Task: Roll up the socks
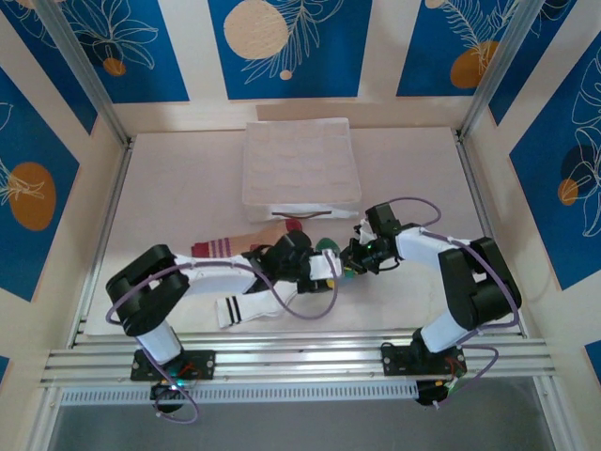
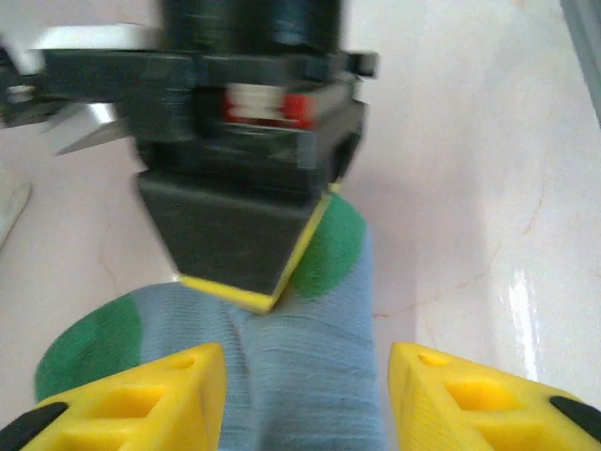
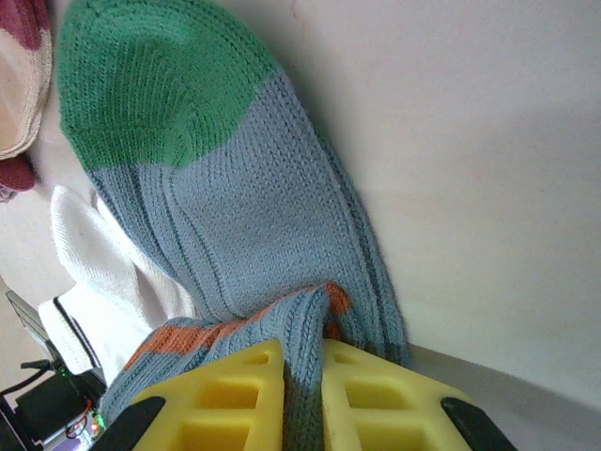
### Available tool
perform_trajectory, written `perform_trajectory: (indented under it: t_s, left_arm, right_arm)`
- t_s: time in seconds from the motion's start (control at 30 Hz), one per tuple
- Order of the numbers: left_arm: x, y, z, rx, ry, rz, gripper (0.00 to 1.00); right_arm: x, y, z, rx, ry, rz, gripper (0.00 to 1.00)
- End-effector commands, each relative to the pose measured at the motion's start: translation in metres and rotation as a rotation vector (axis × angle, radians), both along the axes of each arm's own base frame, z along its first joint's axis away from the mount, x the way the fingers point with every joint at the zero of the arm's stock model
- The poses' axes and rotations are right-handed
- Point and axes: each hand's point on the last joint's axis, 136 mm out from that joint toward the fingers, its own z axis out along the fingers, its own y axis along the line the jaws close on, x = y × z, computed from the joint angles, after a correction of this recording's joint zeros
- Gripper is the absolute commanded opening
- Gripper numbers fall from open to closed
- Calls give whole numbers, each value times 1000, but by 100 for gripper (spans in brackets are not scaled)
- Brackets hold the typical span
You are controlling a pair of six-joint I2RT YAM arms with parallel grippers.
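On counter (image 1: 423, 169), arms' side of white fabric compartment box (image 1: 300, 160): grey-blue knit sock (image 3: 244, 216), green toe, orange band. Right tool (image 3: 302, 381) clamped on fold by orange band. Left tool (image 2: 305, 395) fingers apart, straddling sock, gripping nothing. Likely soft, light, floppy: pinch folded end through all layers.

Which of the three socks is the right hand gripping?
The blue-grey sock with green ends, in the right hand; tan sock and white sock lie free.

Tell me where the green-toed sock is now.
In the top view the green-toed sock lies mid-table just below the white box, its orange cuff pinched in the right pincer.
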Motion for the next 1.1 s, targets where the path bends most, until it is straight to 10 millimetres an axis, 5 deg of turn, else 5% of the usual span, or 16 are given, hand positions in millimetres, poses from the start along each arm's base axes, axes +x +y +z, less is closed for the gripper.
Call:
perform_trajectory:
  t_s: [0.0,0.23,0.33,0.37,0.5,0.7,1.07]
  left_arm:
    - [17,6,-17,108,-161,22,47]
    - [24,1,-45,174,-151,58,41]
    - [18,2,-55,203,-89,47,3]
    - [13,1,-55,202,-59,36,0]
    - [-7,-2,-45,103,144,-30,0]
    - [-24,-2,-32,-28,502,-68,0]
    - [-1,3,-44,-140,888,85,0]
  right_arm:
    - [-23,-14,-23,-101,101,7,15]
    - [-26,-13,-22,-97,105,11,17]
    - [-26,-13,-17,-89,88,9,26]
    - [-26,-13,-14,-85,73,6,33]
    - [-24,-16,9,-53,-46,-9,54]
    - [-22,-25,37,-4,-224,-45,56]
    - [-19,-3,18,45,-195,27,56]
